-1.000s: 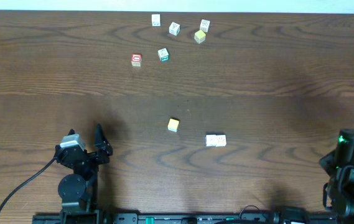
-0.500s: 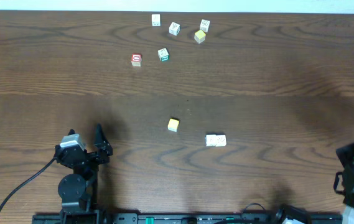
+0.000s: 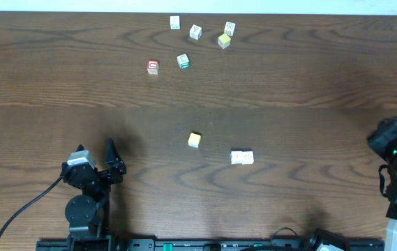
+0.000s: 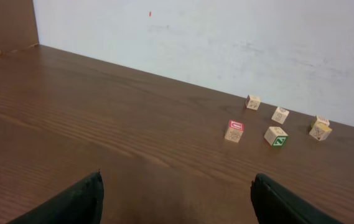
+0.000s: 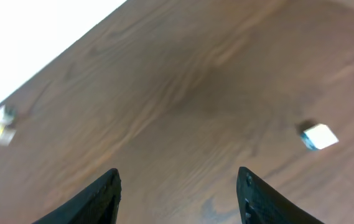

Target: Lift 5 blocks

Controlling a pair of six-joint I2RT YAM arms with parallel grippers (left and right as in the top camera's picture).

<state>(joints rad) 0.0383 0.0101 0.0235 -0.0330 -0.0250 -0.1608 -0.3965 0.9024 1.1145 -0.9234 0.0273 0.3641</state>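
My left gripper (image 4: pixel 177 186), lower left of the overhead view, is spread wide and empty; my right gripper (image 5: pixel 178 183), at the right edge, is spread with nothing between its fingers. Every block lies on the table (image 3: pixel 310 84): yellow-orange block (image 3: pixel 195 140) and whitish pair (image 3: pixel 242 157) mid-frame, red-bordered block (image 3: pixel 153 67) and the rest near the top edge. I judge no lift under way; whether any is done, I cannot tell
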